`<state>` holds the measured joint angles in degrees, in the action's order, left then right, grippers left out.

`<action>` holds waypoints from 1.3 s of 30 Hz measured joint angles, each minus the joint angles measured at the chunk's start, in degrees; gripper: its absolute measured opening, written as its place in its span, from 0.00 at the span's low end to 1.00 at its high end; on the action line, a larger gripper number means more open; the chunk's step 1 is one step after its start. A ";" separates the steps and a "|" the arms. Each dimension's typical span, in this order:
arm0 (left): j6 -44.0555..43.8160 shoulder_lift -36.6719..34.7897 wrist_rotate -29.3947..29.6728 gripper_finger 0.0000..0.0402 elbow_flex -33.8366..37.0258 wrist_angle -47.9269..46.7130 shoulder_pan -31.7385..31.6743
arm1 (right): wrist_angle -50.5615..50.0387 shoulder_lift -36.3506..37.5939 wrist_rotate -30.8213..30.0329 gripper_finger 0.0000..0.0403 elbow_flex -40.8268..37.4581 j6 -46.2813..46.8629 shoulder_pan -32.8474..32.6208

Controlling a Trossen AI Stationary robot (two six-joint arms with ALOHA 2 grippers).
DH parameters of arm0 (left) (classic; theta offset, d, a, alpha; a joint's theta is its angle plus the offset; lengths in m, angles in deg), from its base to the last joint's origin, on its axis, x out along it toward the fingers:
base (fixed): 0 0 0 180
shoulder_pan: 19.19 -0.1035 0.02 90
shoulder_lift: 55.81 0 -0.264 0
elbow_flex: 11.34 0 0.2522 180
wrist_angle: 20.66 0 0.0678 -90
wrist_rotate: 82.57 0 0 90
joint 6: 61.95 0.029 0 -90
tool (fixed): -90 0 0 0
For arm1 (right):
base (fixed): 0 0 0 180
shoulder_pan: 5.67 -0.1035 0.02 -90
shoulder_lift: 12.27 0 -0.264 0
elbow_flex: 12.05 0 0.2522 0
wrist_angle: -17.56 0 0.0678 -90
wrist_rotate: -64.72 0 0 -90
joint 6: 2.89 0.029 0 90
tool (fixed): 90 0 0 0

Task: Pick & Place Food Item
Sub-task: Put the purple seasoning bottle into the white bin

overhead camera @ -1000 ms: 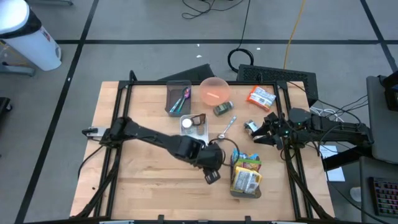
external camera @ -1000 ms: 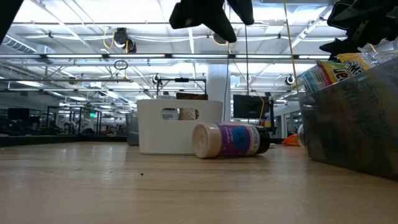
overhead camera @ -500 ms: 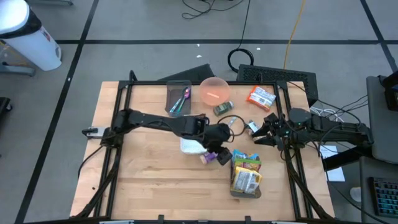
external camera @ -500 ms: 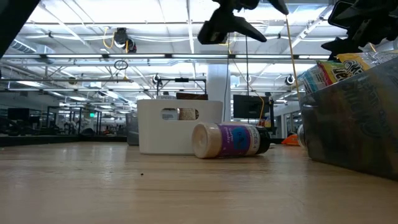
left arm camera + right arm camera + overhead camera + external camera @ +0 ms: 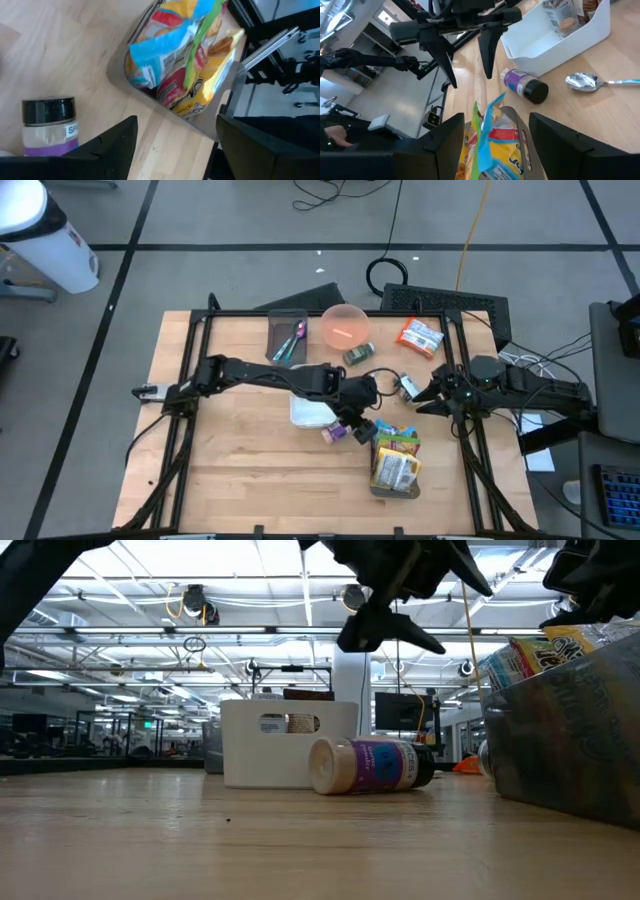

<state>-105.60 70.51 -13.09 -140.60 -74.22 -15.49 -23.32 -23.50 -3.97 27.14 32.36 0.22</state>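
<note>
I am seeing my left gripper [image 5: 362, 427] hanging with fingers apart, empty, above the spice jar [image 5: 333, 434] lying beside the bin [image 5: 378, 489] of snack packets [image 5: 396, 460]. My right gripper [image 5: 428, 395], fingers apart, is waiting near the counter [image 5: 230, 470] edge.

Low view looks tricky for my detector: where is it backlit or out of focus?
Low view: the bright ceiling lights behind turn the left gripper into a dark silhouette, and the near bin at the right edge is soft, while the spice jar reads clearly. Left wrist view: the gripper's fingers are dark, blurred shapes.
</note>
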 joint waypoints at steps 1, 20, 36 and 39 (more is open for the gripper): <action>0.10 0.00 -0.02 0.67 0.00 0.22 -0.08 | -0.30 0.49 -0.03 0.54 0.00 0.03 0.00; 5.95 -10.98 7.23 0.48 -3.10 9.62 0.33 | 25.90 -9.09 0.26 0.53 3.30 -3.35 0.11; 19.30 -28.14 16.99 0.46 -3.10 8.64 1.69 | -7.20 -64.51 7.58 0.53 37.13 -46.62 -2.47; 20.74 -28.36 18.85 0.46 -3.06 6.84 3.14 | -7.91 -69.28 5.57 0.54 40.66 -48.27 -3.14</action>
<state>-84.86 42.15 5.76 -143.67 -67.38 -12.35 -31.23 -92.79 1.60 67.80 -15.91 -2.91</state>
